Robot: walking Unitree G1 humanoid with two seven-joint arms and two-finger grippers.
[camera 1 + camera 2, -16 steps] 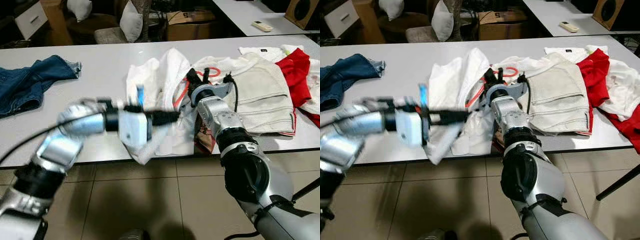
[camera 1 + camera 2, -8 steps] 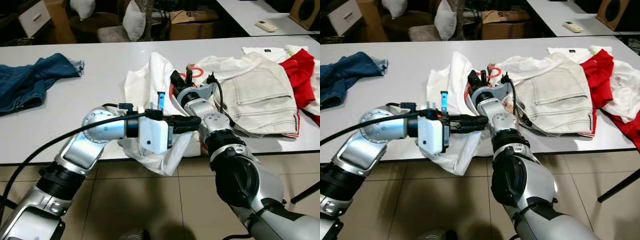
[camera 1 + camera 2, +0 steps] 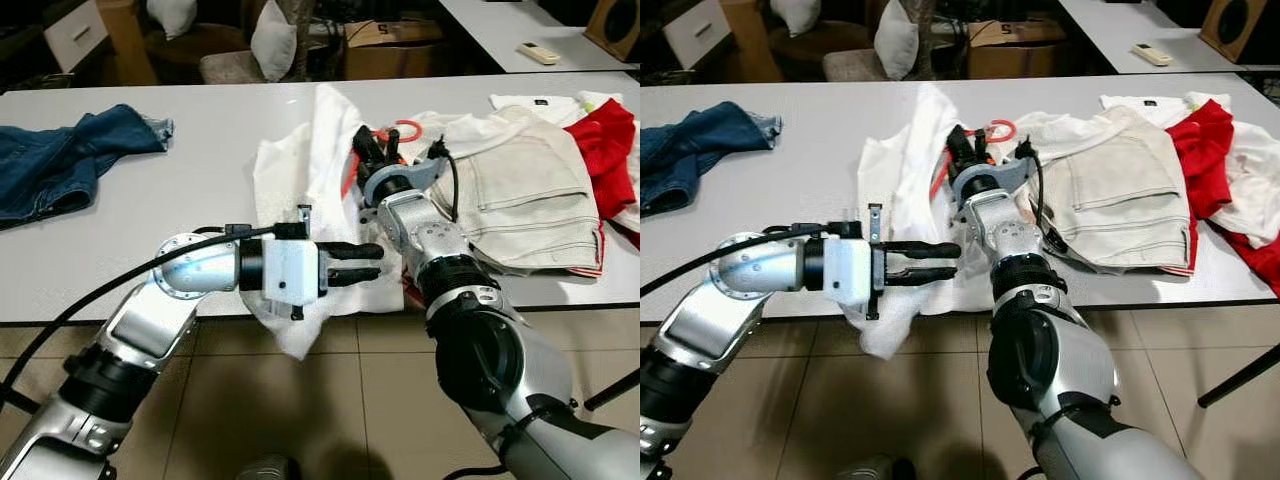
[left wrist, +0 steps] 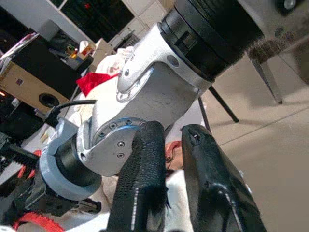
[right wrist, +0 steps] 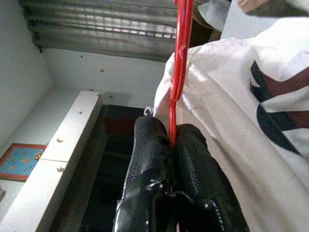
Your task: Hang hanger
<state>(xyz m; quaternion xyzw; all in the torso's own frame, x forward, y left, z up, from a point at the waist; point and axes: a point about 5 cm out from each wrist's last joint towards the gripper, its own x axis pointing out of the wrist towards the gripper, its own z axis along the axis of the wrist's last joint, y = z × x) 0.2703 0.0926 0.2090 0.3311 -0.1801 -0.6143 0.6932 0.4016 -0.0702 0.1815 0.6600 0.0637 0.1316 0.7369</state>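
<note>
In the left eye view, the red hanger [image 3: 392, 135] is held over the white table [image 3: 200, 150], tucked in a white shirt [image 3: 300, 190]. The right end effector [image 3: 368, 152] pinches the hanger. The left end effector [image 3: 362, 264] sits at the table edge, fingers a little apart, by the shirt.

In the left wrist view, its two fingers [image 4: 145, 179] have a small gap and hold nothing.

In the right wrist view, the fingers [image 5: 149, 154] squeeze the thin red hanger [image 5: 179, 63] beside the shirt [image 5: 231, 106].

The left arm bends across the desk's near edge, its tool [image 3: 372, 263] slightly parted. The right arm reaches forward over the desk, its tool [image 5: 172, 140] pinched tight.
</note>
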